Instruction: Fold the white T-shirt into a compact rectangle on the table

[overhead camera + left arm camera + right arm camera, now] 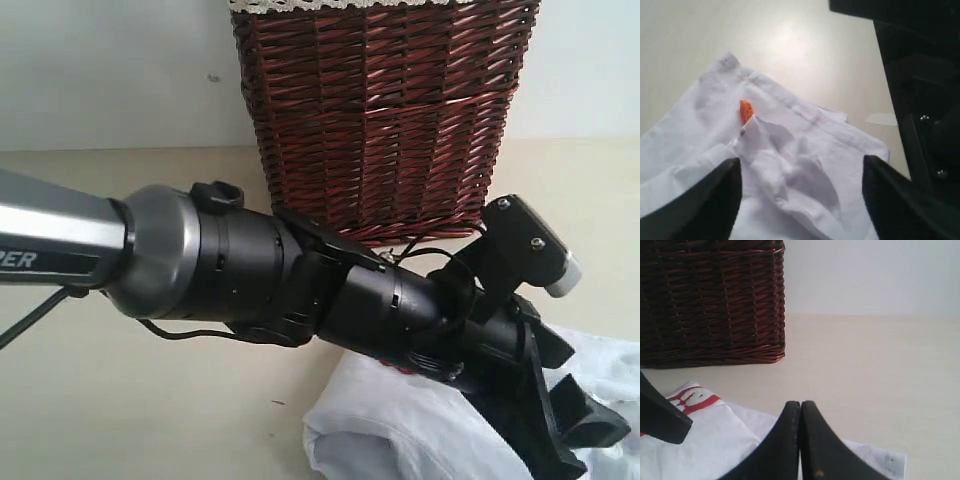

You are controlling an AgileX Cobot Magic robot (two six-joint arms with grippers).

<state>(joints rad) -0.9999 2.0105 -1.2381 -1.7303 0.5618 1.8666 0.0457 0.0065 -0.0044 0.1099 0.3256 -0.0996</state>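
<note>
— What stood at the left of the exterior view?

— The left arm [200, 260]. It came in from that edge and slanted down across the bench [100, 390] toward the lower right. Its left pincer [801, 167] hung over the white T-shirt [805, 150], with both fingers [705, 210] spread wide and nothing clasped between them.

— And where was the shirt?

— It lay rumpled on the bench at the lower right, nearer the camera than the dark brown wicker basket [385, 110]. The orange neck tag [745, 111] showed by the collar, and a bit of red-outlined lettering [695, 397] peeked out at one edge.

— The right pincer?

— The right pincer [800, 440] was pressed tight, tip against tip, and gripped nothing. It sat over the shirt's cloth, with bare bench beyond it.
</note>
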